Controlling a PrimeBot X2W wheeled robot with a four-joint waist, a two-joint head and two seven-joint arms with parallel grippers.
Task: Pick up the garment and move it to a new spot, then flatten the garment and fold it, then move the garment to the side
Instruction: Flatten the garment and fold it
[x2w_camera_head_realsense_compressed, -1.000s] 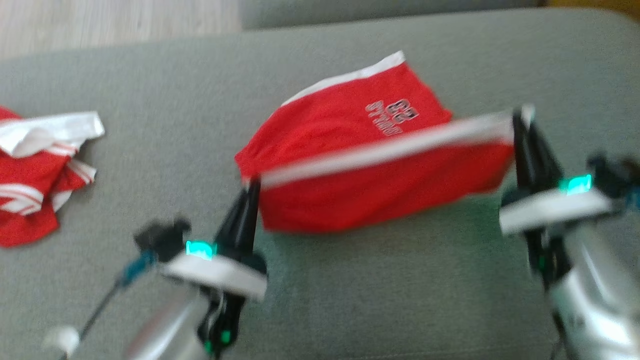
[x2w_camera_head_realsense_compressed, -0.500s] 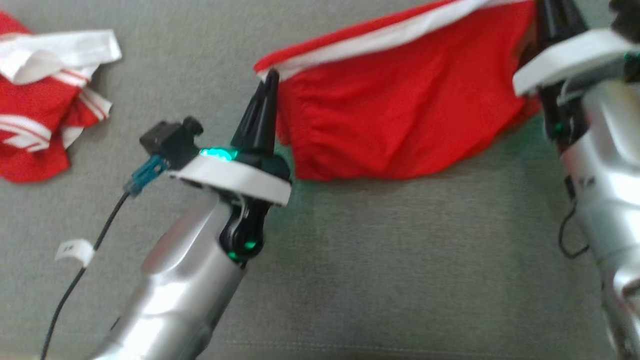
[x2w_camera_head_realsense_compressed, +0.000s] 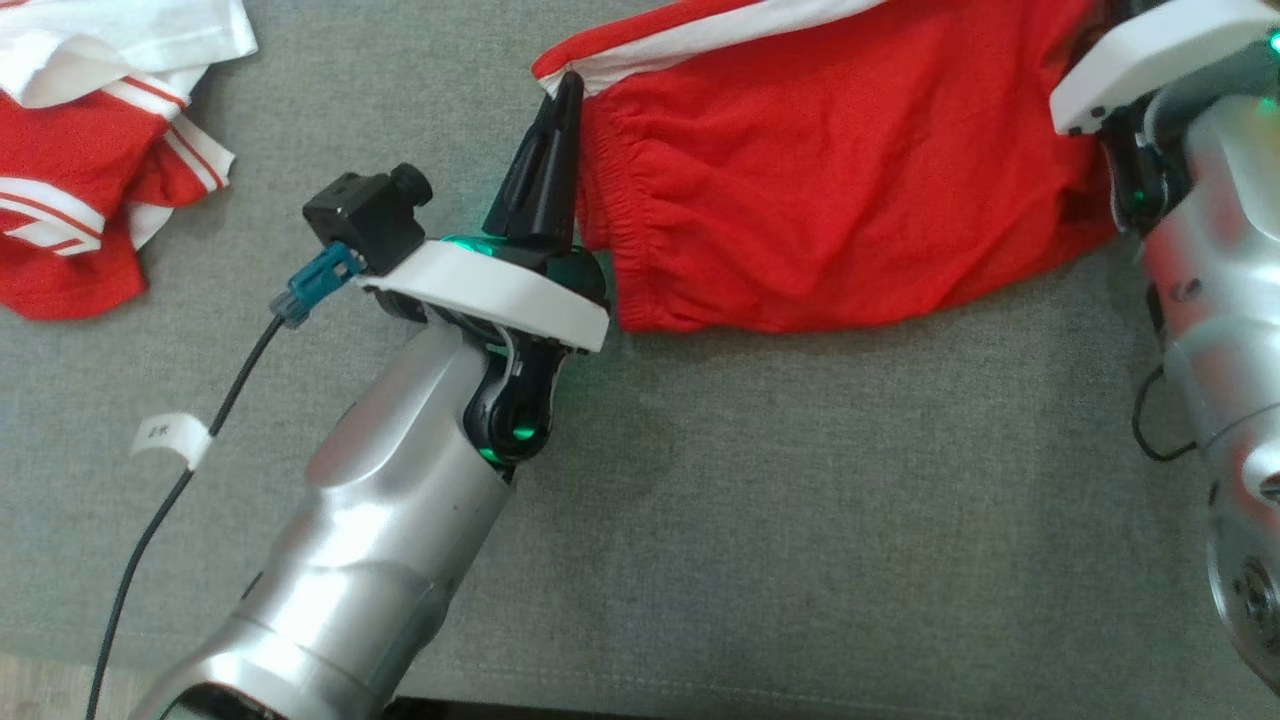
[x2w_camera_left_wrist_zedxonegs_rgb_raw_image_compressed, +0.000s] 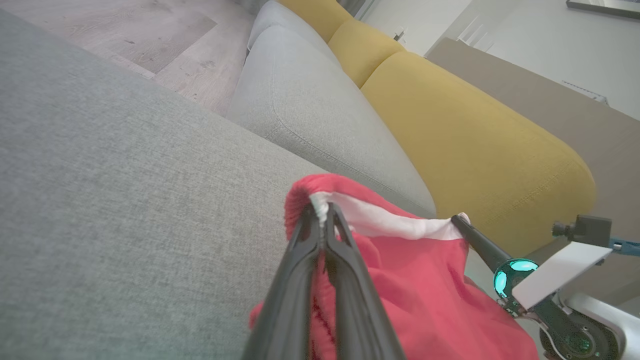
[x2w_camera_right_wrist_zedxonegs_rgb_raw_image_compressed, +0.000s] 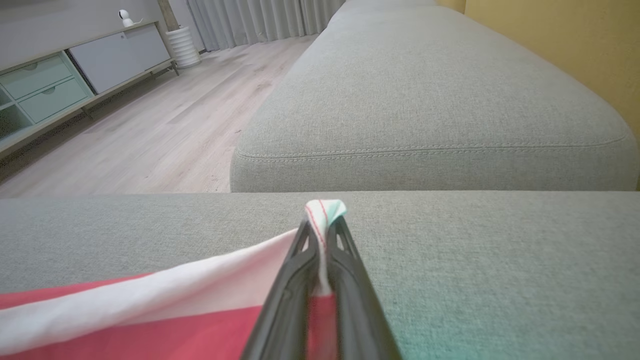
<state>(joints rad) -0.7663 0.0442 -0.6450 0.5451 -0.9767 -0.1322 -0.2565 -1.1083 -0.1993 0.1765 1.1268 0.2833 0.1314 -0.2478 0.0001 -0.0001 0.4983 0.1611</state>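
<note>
The red garment (x2w_camera_head_realsense_compressed: 830, 190) hangs stretched between my two end effectors over the grey sofa seat (x2w_camera_head_realsense_compressed: 800, 520), its white band (x2w_camera_head_realsense_compressed: 700, 35) running along the upper edge. The lower edge sags toward the cushion, and I cannot tell whether it touches.

My left forearm (x2w_camera_head_realsense_compressed: 370, 540) rises from the lower left of the head view and slants up and to the right, so the left end effector (x2w_camera_head_realsense_compressed: 568, 85) points at the garment's left corner. My right forearm (x2w_camera_head_realsense_compressed: 1220, 330) runs up the right edge of that view, with its wrist at the garment's right corner.

The left wrist view gives me what the head view cannot. The two dark fingers are pressed together on the bunched corner of the band, and the yellow back cushions (x2w_camera_left_wrist_zedxonegs_rgb_raw_image_compressed: 475, 145) sit behind. It also catches the right end effector (x2w_camera_right_wrist_zedxonegs_rgb_raw_image_compressed: 320, 220) pinching the far corner.

From the right wrist view I see those fingers clamped on a fold of the band, which pokes out above the tips. Beyond them are a wooden floor (x2w_camera_right_wrist_zedxonegs_rgb_raw_image_compressed: 150, 125) and a pale sideboard (x2w_camera_right_wrist_zedxonegs_rgb_raw_image_compressed: 60, 75).

The head view alone shows a second red and white garment (x2w_camera_head_realsense_compressed: 90, 170), crumpled at the upper left and well apart
</note>
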